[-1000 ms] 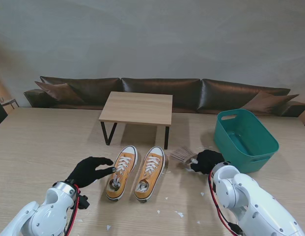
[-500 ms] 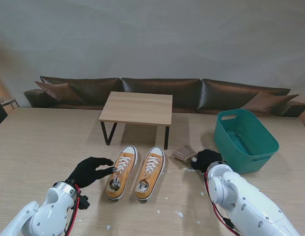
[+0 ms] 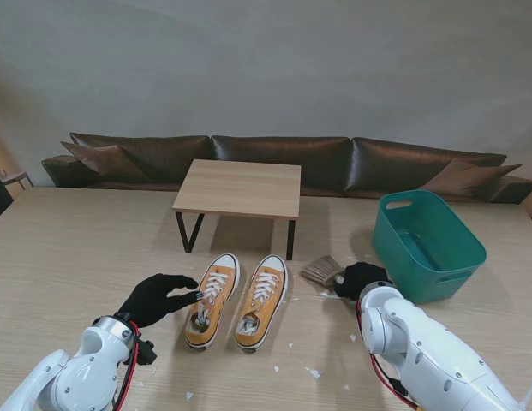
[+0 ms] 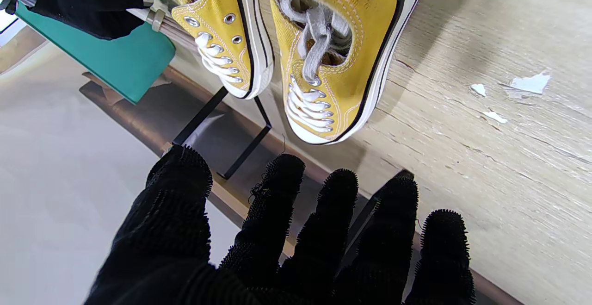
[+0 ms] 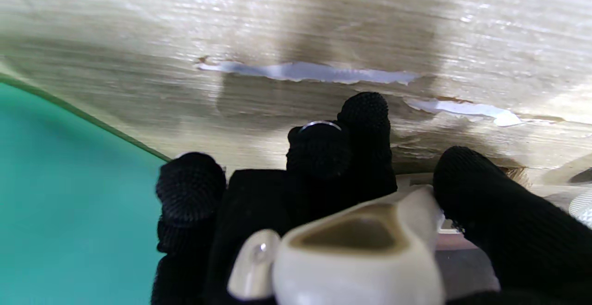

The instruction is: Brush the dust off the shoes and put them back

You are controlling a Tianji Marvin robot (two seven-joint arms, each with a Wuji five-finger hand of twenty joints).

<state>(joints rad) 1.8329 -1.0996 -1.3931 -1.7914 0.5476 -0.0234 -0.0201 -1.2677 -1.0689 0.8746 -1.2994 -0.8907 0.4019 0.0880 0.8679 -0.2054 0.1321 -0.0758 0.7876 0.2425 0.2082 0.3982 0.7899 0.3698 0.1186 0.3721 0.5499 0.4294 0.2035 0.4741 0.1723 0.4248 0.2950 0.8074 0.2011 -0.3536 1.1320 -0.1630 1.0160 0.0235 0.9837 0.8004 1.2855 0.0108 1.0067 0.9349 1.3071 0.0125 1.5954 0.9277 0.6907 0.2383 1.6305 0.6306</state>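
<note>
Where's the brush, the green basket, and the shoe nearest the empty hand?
brush [image 3: 320, 271], stand view, on its bristles.
green basket [image 3: 454, 257], stand view, on its front wall.
left yellow sneaker [image 3: 213, 295], stand view, on its laces.

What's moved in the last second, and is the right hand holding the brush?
The right hand, shut on the brush, shifted it slightly right and farther from me, away from the right shoe; the right arm swung left. The left hand stayed open beside the left shoe. Shoes, bin and small table unchanged.
</note>
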